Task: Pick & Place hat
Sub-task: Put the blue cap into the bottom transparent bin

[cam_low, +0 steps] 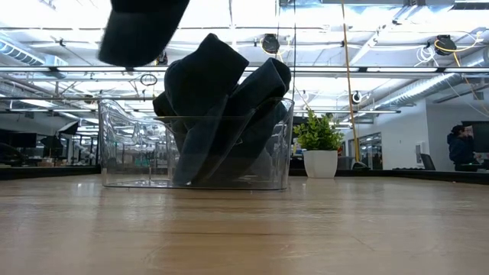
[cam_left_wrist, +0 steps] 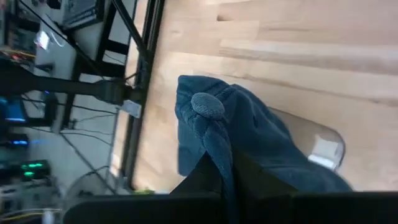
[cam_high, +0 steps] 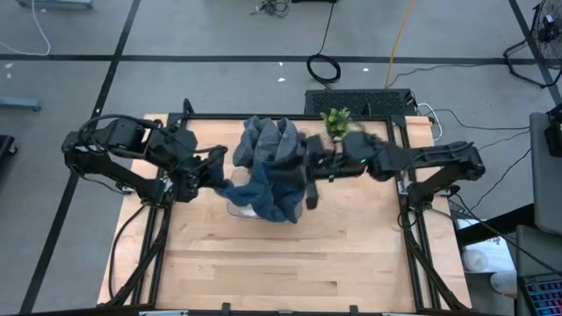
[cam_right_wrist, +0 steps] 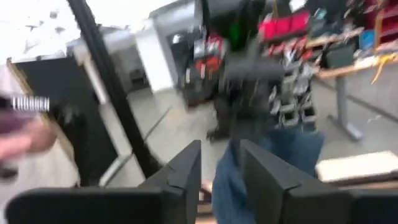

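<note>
Hat [cam_high: 268, 167] was held up above the clear bin [cam_low: 122, 153] at mid-table. Left end effector [cam_high: 217, 178] was clamped on its edge; right end effector [cam_high: 309, 167] parting, apparently releasing. Placement step; next, left must let go.

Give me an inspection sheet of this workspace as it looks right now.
Surface: wooden table, bare in front.
Job's things: blue hat held up above a clear bin, other hats in the bin sticking up above its rim.
Clutter: small potted plant at the table's far edge.
Grippers: left pincer shut on the hat at its left side; right pincer at the hat's right side, fingers slightly apart with blue fabric between them.
Cables: loose cables on the floor beyond the table.
Surroundings: open workshop; a person stands far off at the right.
</note>
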You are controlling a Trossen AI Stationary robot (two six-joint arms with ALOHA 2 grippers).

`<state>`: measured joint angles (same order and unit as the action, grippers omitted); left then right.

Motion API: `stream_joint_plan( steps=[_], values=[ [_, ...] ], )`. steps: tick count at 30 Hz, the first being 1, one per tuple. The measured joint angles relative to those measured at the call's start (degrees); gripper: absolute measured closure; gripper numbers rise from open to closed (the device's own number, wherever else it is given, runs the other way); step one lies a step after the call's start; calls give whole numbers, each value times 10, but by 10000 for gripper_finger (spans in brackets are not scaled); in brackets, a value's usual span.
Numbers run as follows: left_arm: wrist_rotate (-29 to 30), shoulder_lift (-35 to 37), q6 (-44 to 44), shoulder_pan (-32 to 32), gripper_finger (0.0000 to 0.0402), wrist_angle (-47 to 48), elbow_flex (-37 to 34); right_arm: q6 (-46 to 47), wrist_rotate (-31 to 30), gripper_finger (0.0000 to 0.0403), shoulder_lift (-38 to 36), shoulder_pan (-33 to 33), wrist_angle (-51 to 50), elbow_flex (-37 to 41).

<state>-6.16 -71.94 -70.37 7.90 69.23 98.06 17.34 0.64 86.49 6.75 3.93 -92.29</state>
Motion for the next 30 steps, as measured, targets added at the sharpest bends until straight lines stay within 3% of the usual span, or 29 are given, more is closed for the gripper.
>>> stream_joint_plan(
  steps=[4,10,19,30],
  values=[
    [27,7,-11,19,400,-5,2,-38,27,282,24,17,-12,1],
    [38,18,-2,31,400,-47,46,-169,8,262,53,41,-30,1],
    [54,20,8,33,400,-56,122,-165,-120,237,64,42,2,1],
    [78,20,9,42,400,-96,150,-118,-148,208,65,43,19,1]
  ],
)
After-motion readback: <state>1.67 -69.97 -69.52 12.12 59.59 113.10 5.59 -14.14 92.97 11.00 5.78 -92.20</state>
